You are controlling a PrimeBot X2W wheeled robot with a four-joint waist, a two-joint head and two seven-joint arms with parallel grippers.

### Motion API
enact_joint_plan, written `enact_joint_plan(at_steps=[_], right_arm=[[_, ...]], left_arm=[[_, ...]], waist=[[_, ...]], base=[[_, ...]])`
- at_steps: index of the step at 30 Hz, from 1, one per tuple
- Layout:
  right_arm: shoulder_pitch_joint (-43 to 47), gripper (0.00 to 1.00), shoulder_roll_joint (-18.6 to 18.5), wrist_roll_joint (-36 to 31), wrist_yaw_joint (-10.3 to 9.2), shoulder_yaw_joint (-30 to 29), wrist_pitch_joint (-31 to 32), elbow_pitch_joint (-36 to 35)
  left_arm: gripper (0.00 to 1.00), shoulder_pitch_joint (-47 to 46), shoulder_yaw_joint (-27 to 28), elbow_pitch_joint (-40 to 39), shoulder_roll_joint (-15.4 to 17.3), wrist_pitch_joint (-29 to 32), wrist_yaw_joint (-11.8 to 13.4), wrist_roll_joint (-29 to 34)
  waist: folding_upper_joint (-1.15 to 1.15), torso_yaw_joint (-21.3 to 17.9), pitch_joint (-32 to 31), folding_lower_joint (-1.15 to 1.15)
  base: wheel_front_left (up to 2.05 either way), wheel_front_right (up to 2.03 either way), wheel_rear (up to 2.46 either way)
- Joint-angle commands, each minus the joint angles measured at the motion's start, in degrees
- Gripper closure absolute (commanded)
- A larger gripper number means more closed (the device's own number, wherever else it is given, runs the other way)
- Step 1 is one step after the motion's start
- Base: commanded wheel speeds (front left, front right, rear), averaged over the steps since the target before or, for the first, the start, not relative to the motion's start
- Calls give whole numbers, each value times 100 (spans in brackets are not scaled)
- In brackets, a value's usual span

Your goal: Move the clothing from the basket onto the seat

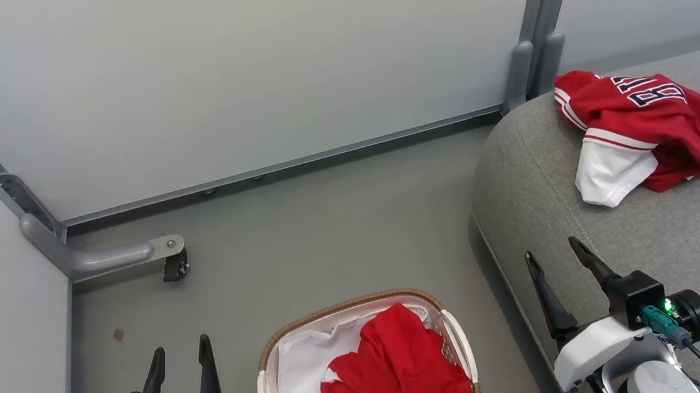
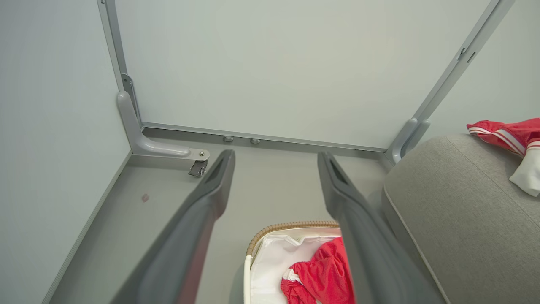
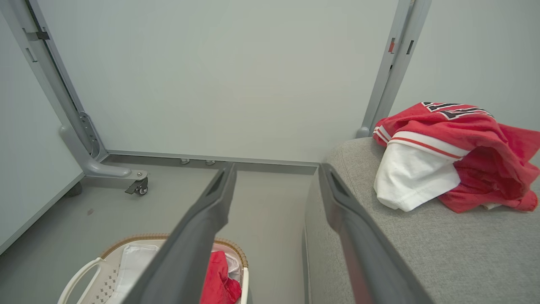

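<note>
A plain red shirt [image 1: 402, 360] lies crumpled in the white basket [image 1: 268, 381] with a brown woven rim, on top of a white liner. The red jersey [image 1: 647, 116] with white sleeve and dark lettering lies bunched on the grey seat [image 1: 582, 239] at the right. My left gripper [image 1: 180, 357] stands open over the floor, left of the basket, holding nothing. My right gripper [image 1: 555, 254] is open and empty above the seat's front-left edge. The shirt [image 2: 325, 274] and basket [image 2: 287, 227] show between the left fingers; the jersey [image 3: 455, 143] and the shirt [image 3: 217, 278] show in the right wrist view.
Pale partition panels enclose the corner behind and to the left. A grey panel foot with a small caster [image 1: 174, 269] juts onto the floor at left. Grey floor lies between the basket and the back panel.
</note>
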Motion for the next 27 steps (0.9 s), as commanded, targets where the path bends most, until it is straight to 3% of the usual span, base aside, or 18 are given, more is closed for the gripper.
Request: enact_joint_plan(at_steps=[1, 5, 12, 22, 27], right_arm=[[26, 0, -20, 36, -8, 7, -1, -35], [-73, 0, -20, 55, -8, 23, -1, -88], [-451, 0, -19, 13, -8, -34, -1, -253], [-1225, 0, -16, 91, -8, -100, -1, -716], [-1602, 0, -15, 197, -8, -81, -1, -1021]], left_arm=[[0, 53, -14, 5, 10, -3, -26, 59], [0, -87, -111, 50, 10, -3, -47, 118], [0, -729, -526, 350, 11, -3, -102, 301], [0, -2384, -1350, 1734, 125, -3, -150, 718], [0, -3166, -1882, 2477, 160, -2, -148, 617]], waist=[[0, -19, 33, 0], [0, -86, 174, 0], [0, -284, 958, 0], [0, -771, 2534, 0], [0, -1053, 3287, 0]], base=[[0, 0, 0], [0, 0, 0], [0, 0, 0], [0, 0, 0], [0, 0, 0]])
